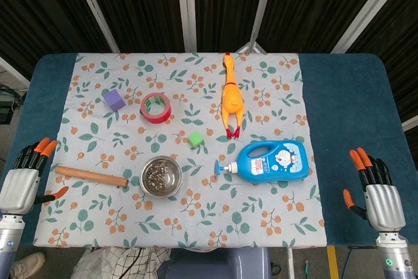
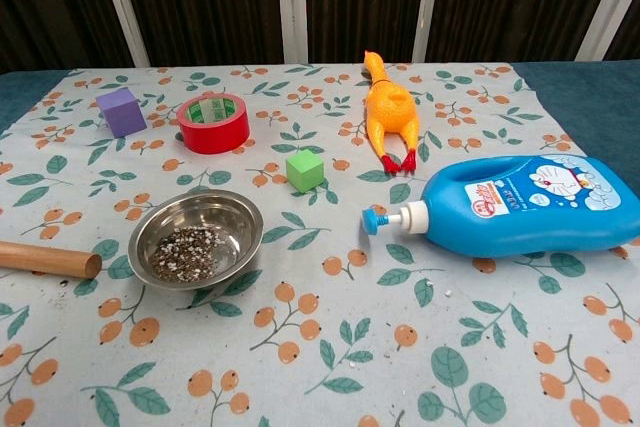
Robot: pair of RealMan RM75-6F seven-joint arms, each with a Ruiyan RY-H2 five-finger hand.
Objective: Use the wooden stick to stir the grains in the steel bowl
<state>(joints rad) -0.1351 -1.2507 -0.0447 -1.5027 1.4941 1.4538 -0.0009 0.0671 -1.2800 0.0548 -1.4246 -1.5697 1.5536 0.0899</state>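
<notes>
The steel bowl (image 2: 196,239) sits close to the front of the flowery cloth (image 2: 330,347), with grains (image 2: 183,254) inside. The wooden stick (image 1: 91,176) lies flat just left of the bowl. A blue bottle (image 2: 520,205) lies on its side to the right. The left hand (image 1: 25,180) and right hand (image 1: 375,191) rest at the table's sides, fingers spread, holding nothing.

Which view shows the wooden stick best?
The head view: the whole wooden stick lies in frame, left of the steel bowl and apart from it. The chest view cuts it off at the left edge, showing only its right end near the bowl.
</notes>
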